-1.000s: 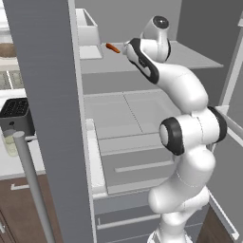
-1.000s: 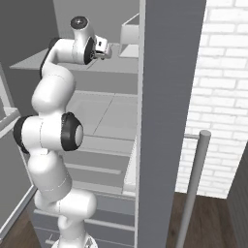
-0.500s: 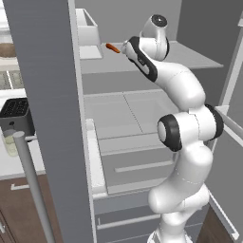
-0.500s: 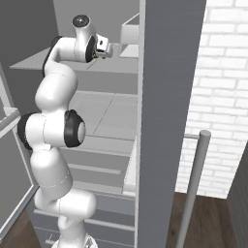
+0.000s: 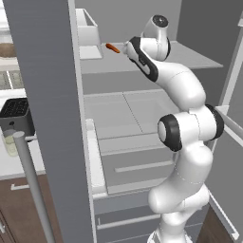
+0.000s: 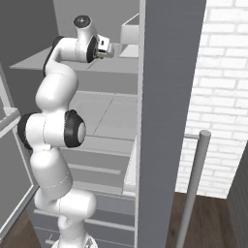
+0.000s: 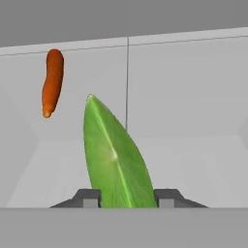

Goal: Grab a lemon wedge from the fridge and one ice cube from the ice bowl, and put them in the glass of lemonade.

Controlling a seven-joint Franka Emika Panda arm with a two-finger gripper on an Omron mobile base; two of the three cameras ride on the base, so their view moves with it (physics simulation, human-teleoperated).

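Fingers (image 7: 123, 198): one tip on each side of the lemon wedge (image 7: 116, 157), apparently pinching it above the fridge shelf (image 7: 193, 160). Orange stick (image 7: 52, 82): beyond, to one side. Step: first pickup. Next: withdraw from fridge (image 5: 47, 95) without loosening.

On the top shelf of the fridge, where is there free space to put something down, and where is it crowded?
The fridge shelf is bare to the right of the arm, up to the fridge's side wall. The left part is crowded: a white bin sits in the corner, then the orange-red stick, then the end effector with the lemon wedge between its fingers. The lower shelf is also bare.
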